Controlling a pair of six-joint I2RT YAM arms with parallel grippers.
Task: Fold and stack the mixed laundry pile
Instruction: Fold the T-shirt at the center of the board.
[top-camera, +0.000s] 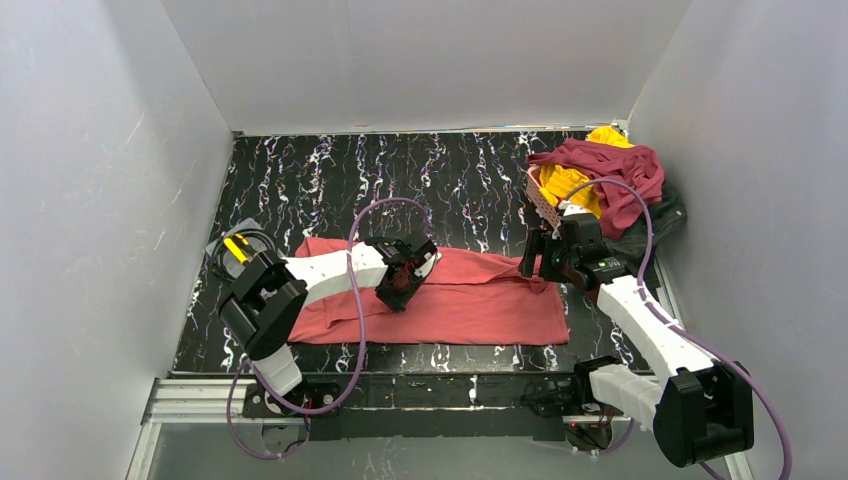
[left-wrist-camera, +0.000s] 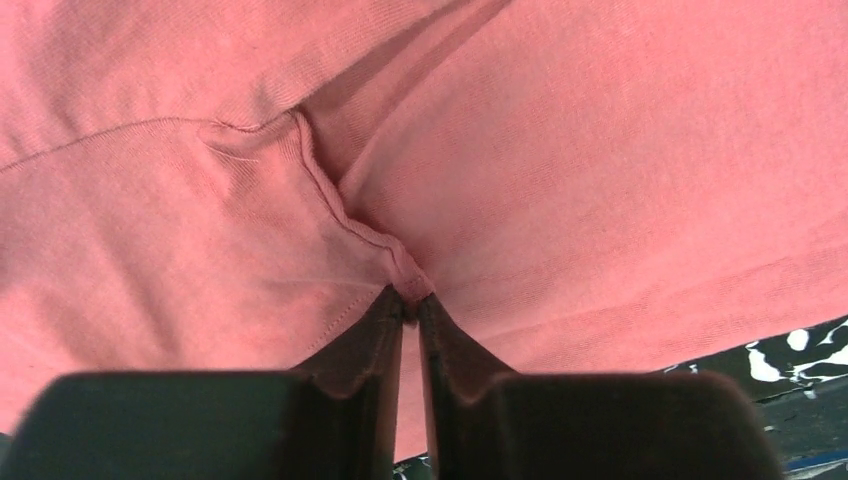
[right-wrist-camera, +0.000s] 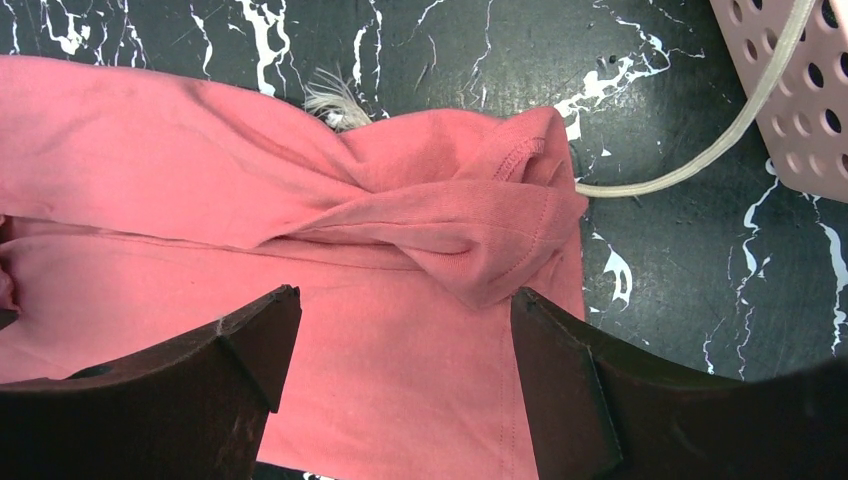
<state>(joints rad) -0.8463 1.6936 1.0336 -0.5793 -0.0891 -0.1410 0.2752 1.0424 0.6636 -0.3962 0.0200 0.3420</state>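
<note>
Pinching a raised seam of the salmon-red garment (left-wrist-camera: 600, 200), my left pincer (left-wrist-camera: 410, 305) stands closed to a thin slit with cloth caught at its tips. I judge the grip is meant to lift that edge for a fold. My right pincer (right-wrist-camera: 402, 298) hangs wide open and empty over the garment's rumpled right end, placed to take that corner. The garment lies spread on the table (top-camera: 330, 180), front centre. The maroon garment (top-camera: 610, 165), yellow garment (top-camera: 560, 182) and charcoal garment (top-camera: 665, 215) sit heaped far right by the pink basket (right-wrist-camera: 790, 90). How deep the left grip reaches is hidden. The charcoal garment is mostly covered, and the cream cord (right-wrist-camera: 650, 182) runs out of frame.
</note>
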